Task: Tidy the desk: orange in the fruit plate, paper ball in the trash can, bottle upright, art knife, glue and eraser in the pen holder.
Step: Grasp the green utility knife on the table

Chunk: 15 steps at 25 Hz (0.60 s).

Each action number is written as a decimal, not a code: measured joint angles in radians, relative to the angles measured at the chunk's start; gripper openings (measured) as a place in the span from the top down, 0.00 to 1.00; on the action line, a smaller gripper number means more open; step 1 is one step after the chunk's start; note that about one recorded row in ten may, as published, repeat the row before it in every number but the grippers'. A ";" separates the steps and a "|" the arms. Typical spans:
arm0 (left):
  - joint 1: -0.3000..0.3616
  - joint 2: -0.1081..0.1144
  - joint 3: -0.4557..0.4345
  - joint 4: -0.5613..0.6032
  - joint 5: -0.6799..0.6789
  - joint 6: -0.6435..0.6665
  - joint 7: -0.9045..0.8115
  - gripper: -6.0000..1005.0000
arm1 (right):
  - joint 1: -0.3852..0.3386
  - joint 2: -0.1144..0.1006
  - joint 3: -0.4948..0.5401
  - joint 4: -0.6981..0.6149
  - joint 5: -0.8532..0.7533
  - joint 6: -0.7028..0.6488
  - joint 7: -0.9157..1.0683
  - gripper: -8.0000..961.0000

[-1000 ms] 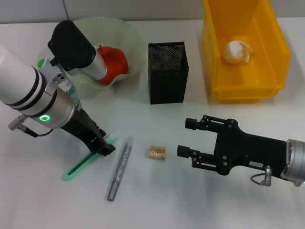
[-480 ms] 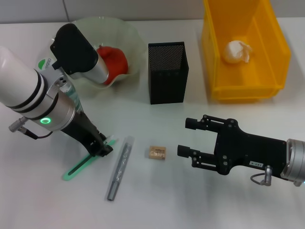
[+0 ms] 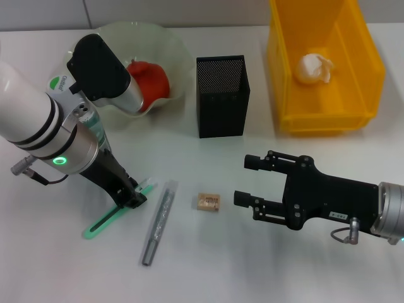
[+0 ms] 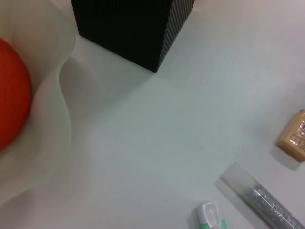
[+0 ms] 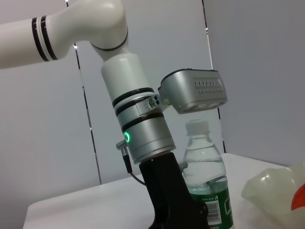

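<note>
Taking the small tan rectangular eraser (image 3: 207,202) as the landmark, the black right gripper (image 3: 245,181) hovers just to its right with its fingers spread wide and holding nothing. Left of the eraser lies a silvery glue stick in a clear tube (image 3: 158,221), and beyond that the left gripper (image 3: 134,197) is down on a green art knife (image 3: 104,220); I cannot tell how its fingers stand. Behind the eraser stands the black mesh square pen holder (image 3: 221,96), with the red-orange orange (image 3: 151,81) in the pale green wavy-rimmed fruit plate (image 3: 165,39) to its left and the crumpled white paper ball (image 3: 314,68) inside the bright yellow plastic trash can (image 3: 366,69) to its right.

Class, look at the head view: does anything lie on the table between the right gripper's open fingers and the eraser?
Nothing visible does. The right gripper is open, pointing at the eraser, with only bare table between them. The silver glue stick lies to the left of the eraser.
</note>
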 joint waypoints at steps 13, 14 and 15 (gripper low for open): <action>0.000 0.000 0.001 -0.003 0.001 -0.009 0.001 0.79 | 0.003 0.000 0.000 0.000 0.000 0.001 0.000 0.29; 0.000 0.000 0.001 -0.003 0.001 -0.010 0.001 0.80 | 0.003 0.000 0.001 0.000 0.000 0.001 0.000 0.29; 0.000 0.000 0.001 -0.003 0.001 -0.010 0.001 0.81 | 0.003 0.000 0.001 0.000 0.000 0.001 0.000 0.29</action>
